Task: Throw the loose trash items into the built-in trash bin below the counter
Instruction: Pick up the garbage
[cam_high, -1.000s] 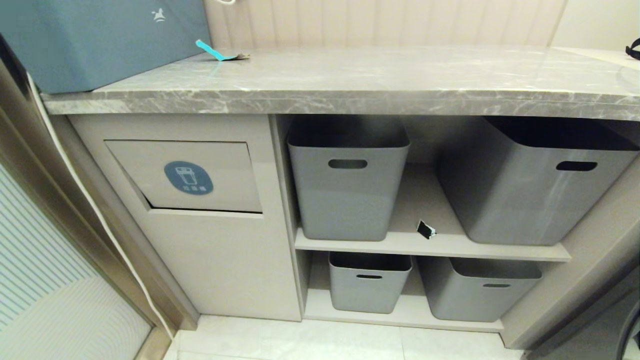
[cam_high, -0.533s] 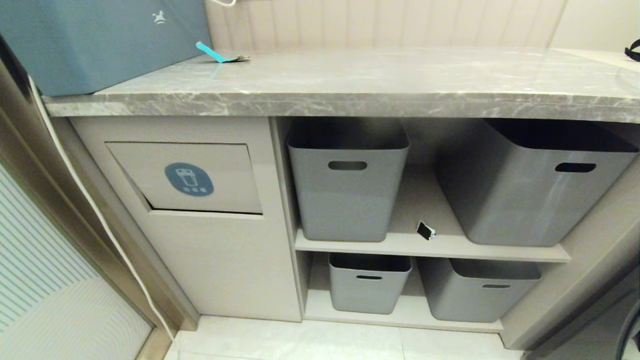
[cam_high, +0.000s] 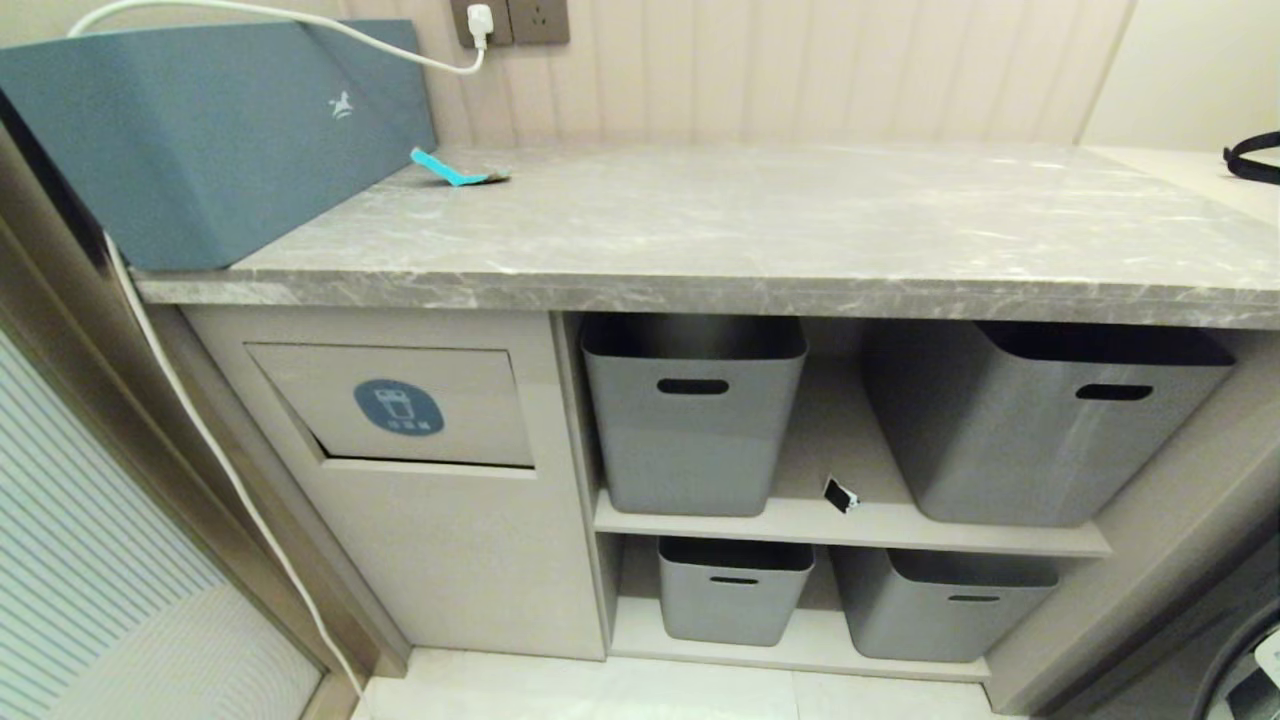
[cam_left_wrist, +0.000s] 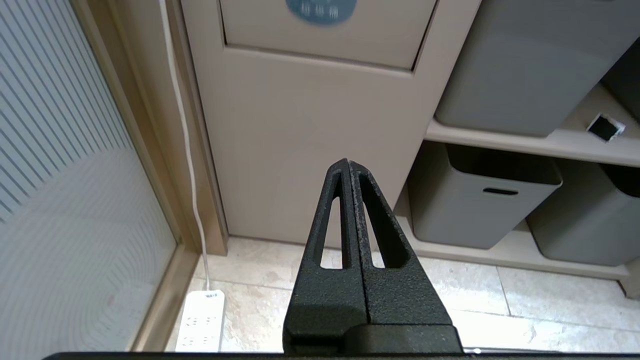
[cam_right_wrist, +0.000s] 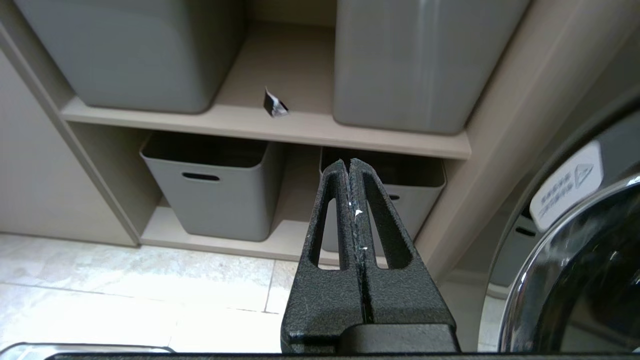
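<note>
Left tool (cam_left_wrist: 349, 167) and right tool (cam_right_wrist: 349, 167) are both seen pressed fully closed and empty, hung low before the cabinet; nothing is yet reached for, so the arms are judged parked. The torn black piece (cam_high: 839, 494) is found near the front edge of the upper shelf (cam_high: 850, 522), between two grey tubs (cam_high: 693, 425). The teal wrapper strip (cam_high: 455, 171) is noted on the desk (cam_high: 760, 225) toward its back left corner, beside a blue box (cam_high: 210, 140). The bin flap (cam_high: 395, 405) is seen under the desk's left end, shut.

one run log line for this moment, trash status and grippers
stage: pre-pick | teal wrapper strip: on counter | black scrap: shelf between tubs | left gripper: shut, empty | right gripper: shut, empty
</note>
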